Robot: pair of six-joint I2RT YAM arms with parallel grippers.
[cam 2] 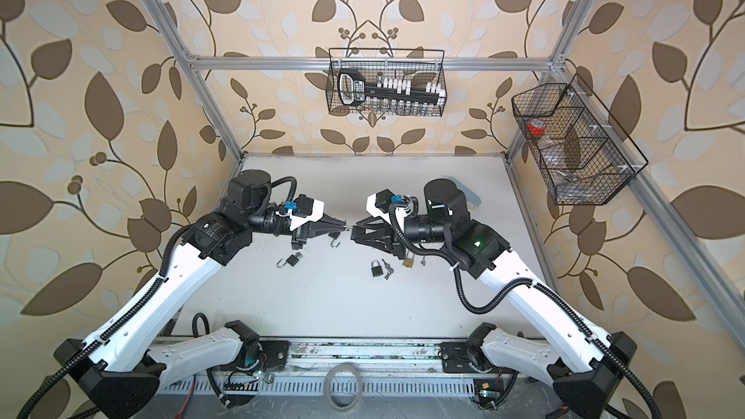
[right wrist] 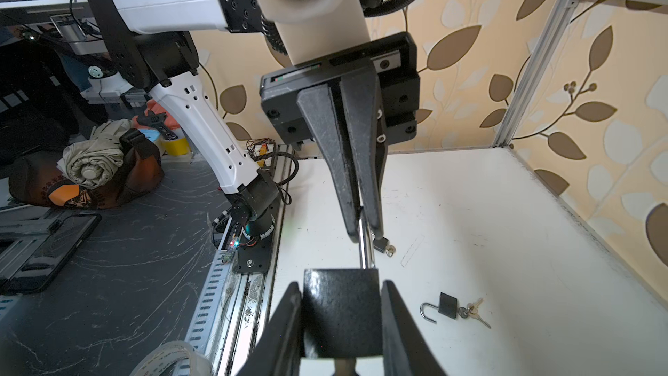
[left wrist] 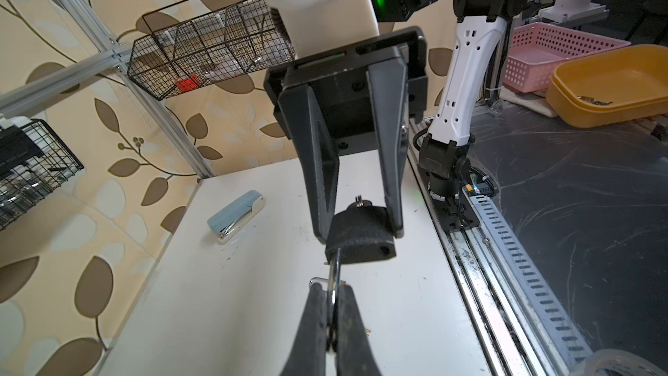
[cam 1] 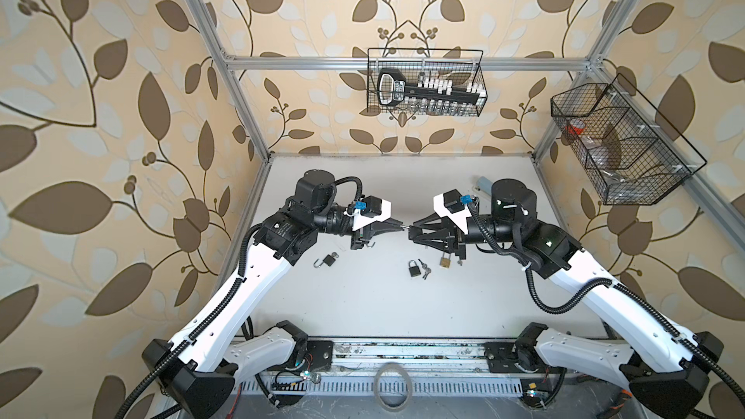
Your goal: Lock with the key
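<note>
The two grippers meet tip to tip above the middle of the table in both top views. My right gripper (right wrist: 341, 285) is shut on the black body of the lock (right wrist: 341, 312), one finger on each narrow side. The lock's silver shackle (left wrist: 334, 276) points away from it into my left gripper (left wrist: 332, 289), which is shut on the bar. In the left wrist view the lock body (left wrist: 359, 238) sits between the right gripper's fingers, and the key (left wrist: 359, 201) sticks out of its far end. Seen from above, the left gripper (cam 1: 399, 224) and the right gripper (cam 1: 412, 230) nearly touch.
On the table lie an open black padlock with keys (cam 1: 328, 260), a shut black padlock (cam 1: 414, 268) beside loose keys (cam 1: 424, 270), and a brass padlock (cam 1: 445, 262). A blue stapler (left wrist: 235, 217) lies near the back. Wire baskets (cam 1: 425, 82) hang on the frame. A tape roll (cam 1: 393, 384) sits at the front.
</note>
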